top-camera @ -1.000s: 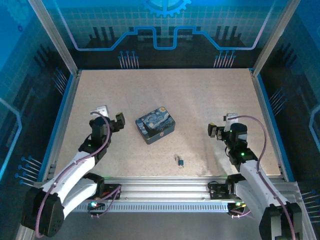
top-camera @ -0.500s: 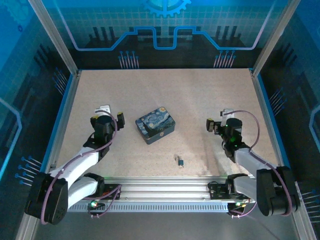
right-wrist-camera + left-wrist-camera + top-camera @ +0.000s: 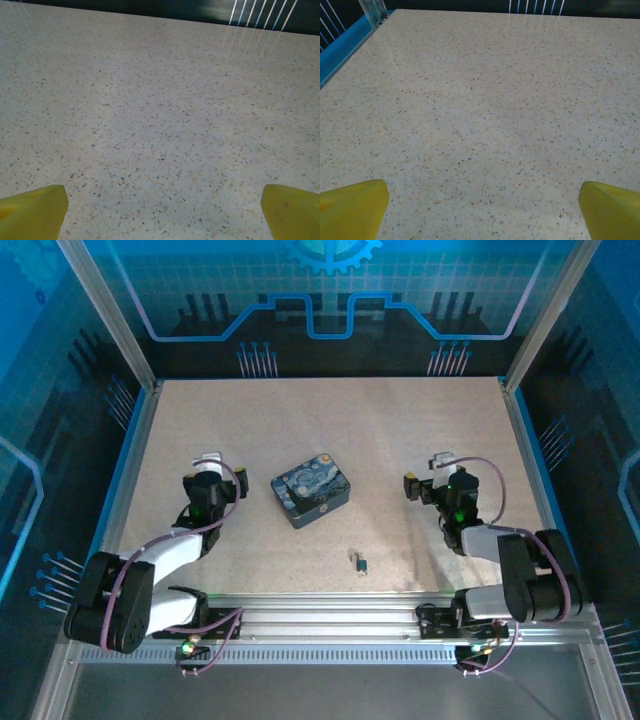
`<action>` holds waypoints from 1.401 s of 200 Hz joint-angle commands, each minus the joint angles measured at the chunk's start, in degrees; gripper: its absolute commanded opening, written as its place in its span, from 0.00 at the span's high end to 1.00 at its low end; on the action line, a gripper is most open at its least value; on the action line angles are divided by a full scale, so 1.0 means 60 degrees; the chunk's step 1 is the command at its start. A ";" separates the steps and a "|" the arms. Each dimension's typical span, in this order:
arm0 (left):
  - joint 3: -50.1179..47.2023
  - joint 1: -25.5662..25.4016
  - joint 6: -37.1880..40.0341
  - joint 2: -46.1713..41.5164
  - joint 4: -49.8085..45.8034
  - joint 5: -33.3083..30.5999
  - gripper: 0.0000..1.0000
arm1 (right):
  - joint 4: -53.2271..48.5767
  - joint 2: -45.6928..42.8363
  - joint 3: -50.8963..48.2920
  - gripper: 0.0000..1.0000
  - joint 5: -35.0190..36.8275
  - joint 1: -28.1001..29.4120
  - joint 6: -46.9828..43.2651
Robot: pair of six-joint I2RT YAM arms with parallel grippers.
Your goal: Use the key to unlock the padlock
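1. Since a second ago, both arms have dipped a little toward the counter (image 3: 400, 420), and their elbows now sit low by the rail. The left tool (image 3: 220, 470) has hardly moved. The right tool (image 3: 426, 472) has slid a little toward the middle. The padlock and the box lie where they did.
2. Both tools are wide open and hold nothing. The yellow fingers (image 3: 352, 207) of the left tool have bare counter between them.
3. The padlock (image 3: 360, 563) is tiny, dark and bluish, with a bit of silver. It lies near the middle of the near edge, apart from both tools. The key is too small to pick out.
4. The painted tin box (image 3: 311, 488) sits mid-counter between the tools, closer to the left one. The far half of the counter is open room.
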 commanded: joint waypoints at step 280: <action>0.0312 0.1358 0.0493 0.3074 0.3881 0.2686 0.01 | -0.0208 0.1152 0.1213 0.00 -0.0510 -0.0384 -0.0089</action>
